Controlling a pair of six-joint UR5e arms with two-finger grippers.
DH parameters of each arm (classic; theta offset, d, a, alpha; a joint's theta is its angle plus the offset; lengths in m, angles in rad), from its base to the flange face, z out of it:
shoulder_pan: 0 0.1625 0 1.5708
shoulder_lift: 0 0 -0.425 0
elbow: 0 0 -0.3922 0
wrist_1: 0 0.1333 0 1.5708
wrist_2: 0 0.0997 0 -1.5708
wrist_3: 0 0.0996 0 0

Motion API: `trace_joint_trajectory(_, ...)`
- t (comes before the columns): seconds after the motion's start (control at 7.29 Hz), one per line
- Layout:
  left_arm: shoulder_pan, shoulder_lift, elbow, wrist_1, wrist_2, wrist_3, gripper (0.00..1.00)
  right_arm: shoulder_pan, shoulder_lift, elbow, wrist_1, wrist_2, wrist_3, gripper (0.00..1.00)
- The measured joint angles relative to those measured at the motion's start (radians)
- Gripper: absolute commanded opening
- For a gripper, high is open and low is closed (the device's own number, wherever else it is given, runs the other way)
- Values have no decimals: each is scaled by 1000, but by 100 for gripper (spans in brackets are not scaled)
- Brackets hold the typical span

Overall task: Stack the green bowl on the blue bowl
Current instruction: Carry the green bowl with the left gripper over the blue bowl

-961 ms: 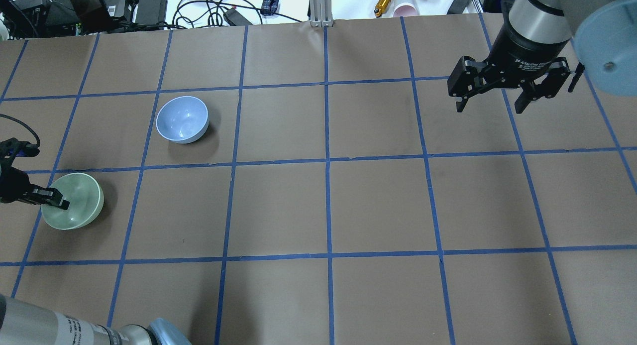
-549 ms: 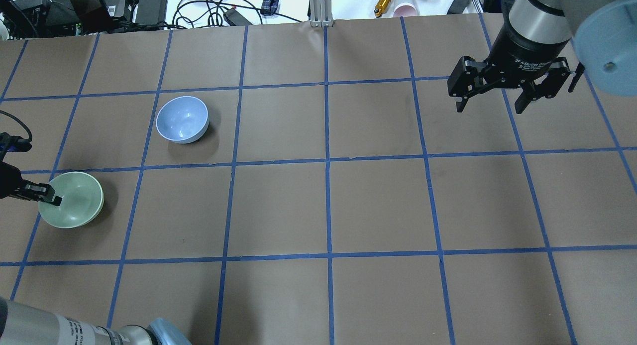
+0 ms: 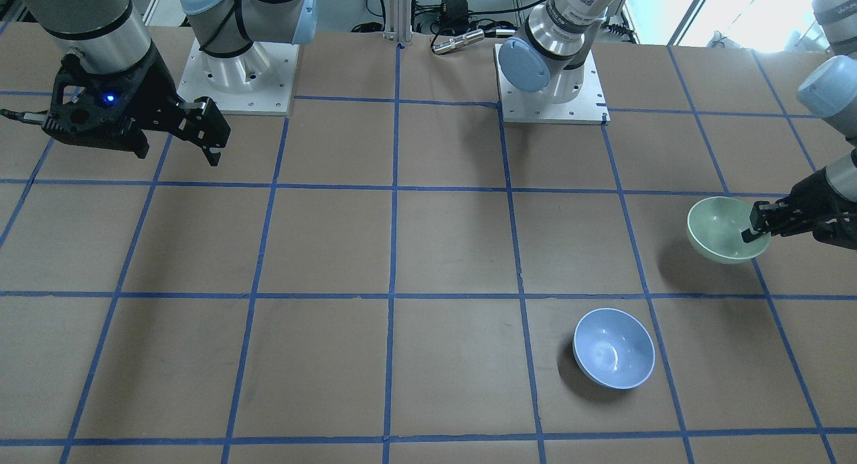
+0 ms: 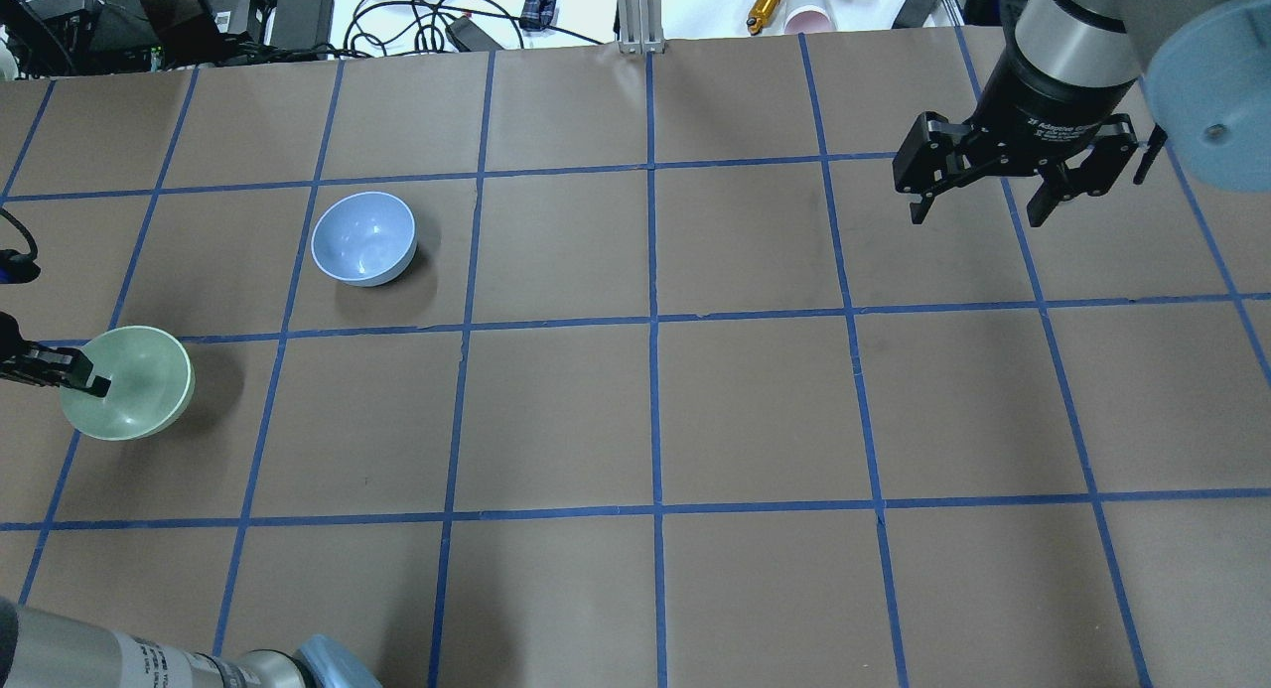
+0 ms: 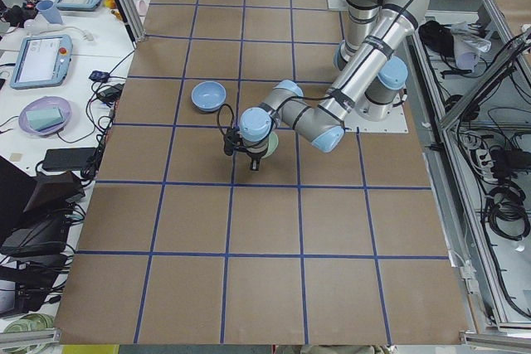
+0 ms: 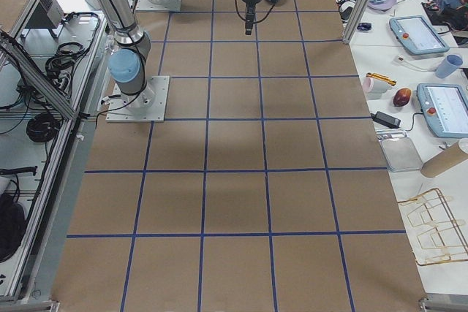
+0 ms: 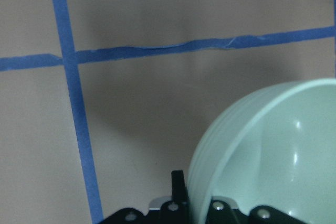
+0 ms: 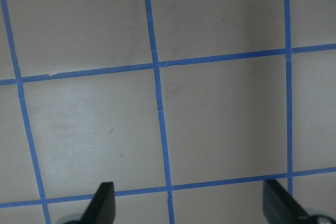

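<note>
Left gripper (image 4: 92,382) clamped on green bowl (image 4: 139,395) rim, bowl held above table (image 4: 556,420); blue bowl (image 4: 362,237) near, apart; right gripper (image 4: 978,214) spread wide, well away.

Robotics lab, arm bases (image 3: 234,75) bolted to taped-grid table (image 4: 755,410), teach pendants (image 6: 420,34), cables (image 4: 397,18), alu framing (image 4: 635,13)

Only flat table (image 4: 248,301) lies between the green bowl (image 4: 139,390) and the blue bowl (image 4: 363,237).
</note>
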Motion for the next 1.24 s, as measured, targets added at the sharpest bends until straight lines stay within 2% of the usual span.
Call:
trace_joint_trajectory(0.27,-20,-6,78,-73,-43,-66,2,0,0,0,0,0,0,100)
trace_joint_trajectory(0.69,-158,-15,207,-163,-116,-285,2,0,0,0,0,0,0,100)
trace_joint_trajectory(0.96,-232,-38,233,-175,-164,-447,2,0,0,0,0,0,0,100)
trace_joint_trajectory(1.24,-345,-67,238,-125,-178,-632,2,0,0,0,0,0,0,100)
